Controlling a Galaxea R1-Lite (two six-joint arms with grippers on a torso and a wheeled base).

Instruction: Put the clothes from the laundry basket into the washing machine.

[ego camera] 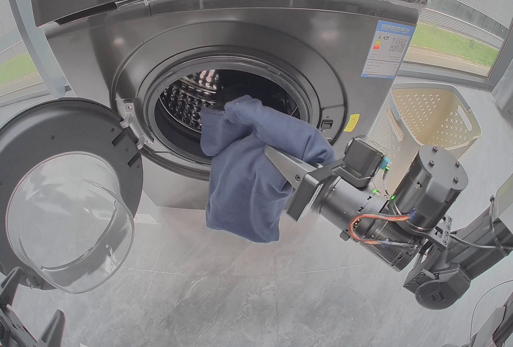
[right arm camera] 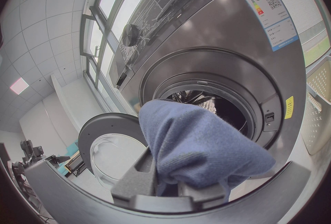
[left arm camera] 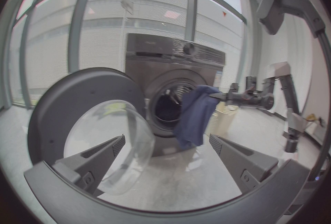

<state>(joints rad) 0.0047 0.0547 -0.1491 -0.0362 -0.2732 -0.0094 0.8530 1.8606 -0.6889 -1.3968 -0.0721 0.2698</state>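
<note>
Blue cloth (ego camera: 246,187) (soft, creased) hangs pinched in the right gripper (ego camera: 270,151) before the perforated steel drum (ego camera: 184,102).

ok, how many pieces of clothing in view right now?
1. A blue garment, clamped in the right hand, hangs in front of the open washing machine. The laundry basket beside the machine shows none, but its bottom is hidden, so more may be there.

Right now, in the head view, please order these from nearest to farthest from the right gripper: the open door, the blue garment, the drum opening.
1. blue garment, clamped in the right gripper itself.
2. drum opening, just behind the garment.
3. open door, swung out to the robot's left.
</note>
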